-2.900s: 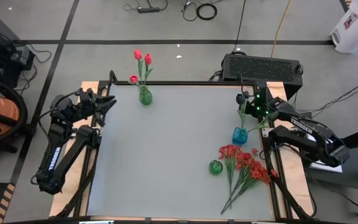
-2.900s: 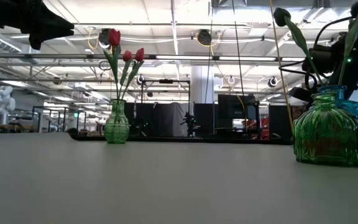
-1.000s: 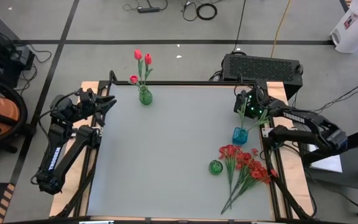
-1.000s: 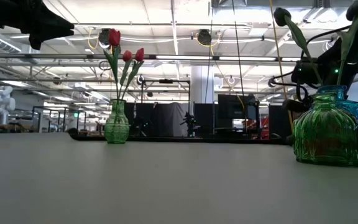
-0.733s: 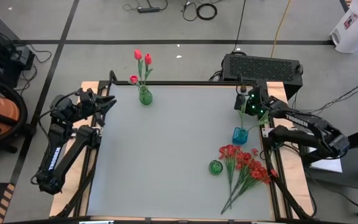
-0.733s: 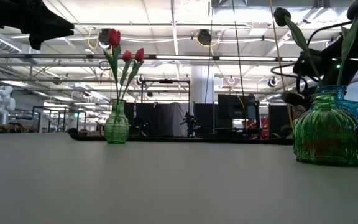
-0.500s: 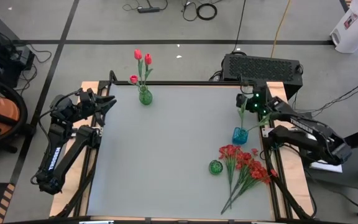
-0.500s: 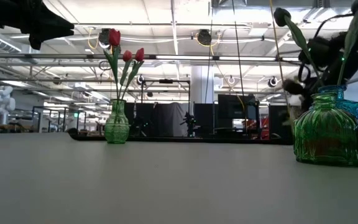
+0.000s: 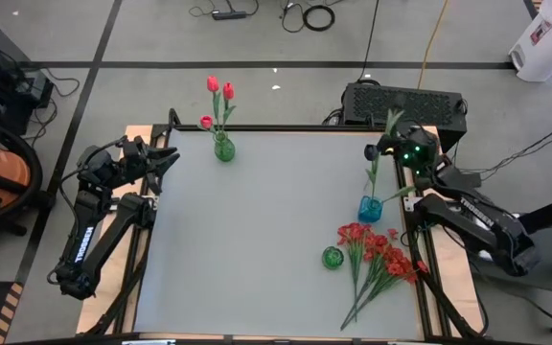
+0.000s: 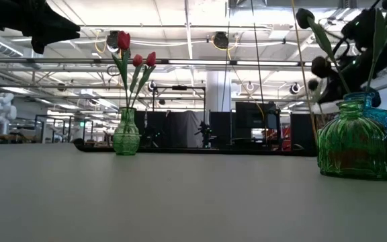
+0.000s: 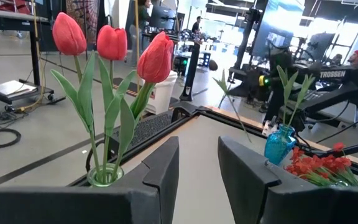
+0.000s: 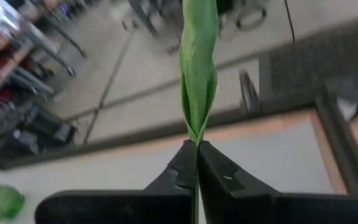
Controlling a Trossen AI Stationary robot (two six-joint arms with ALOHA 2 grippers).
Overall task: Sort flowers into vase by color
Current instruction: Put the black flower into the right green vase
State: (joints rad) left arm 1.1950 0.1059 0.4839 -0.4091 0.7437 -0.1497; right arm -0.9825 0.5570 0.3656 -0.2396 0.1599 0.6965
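While the left gripper [image 9: 168, 156] waits with fingers apart at the table's [image 9: 257, 249] upper-left edge near three red tulips [image 9: 217, 96] in a green vase [image 9: 223, 149], the right gripper [image 9: 397, 146], upper right, is clenched on a green tulip leaf [image 12: 199, 68] above the blue vase [image 9: 369, 208]. Red blossoms [image 9: 377, 251] lie lower right.

One camera hangs overhead, looking straight down on the whole surface [image 9: 257, 230] and both arms. Another sits at surface height, facing level across it into the hall. Both catch the green vase [image 9: 223, 149] of red tulips [image 10: 123, 40]. The left wrist camera sits close behind that vase, facing the blue vase [image 11: 279, 144]. The right wrist camera peers past its own pincer [image 12: 196, 167].
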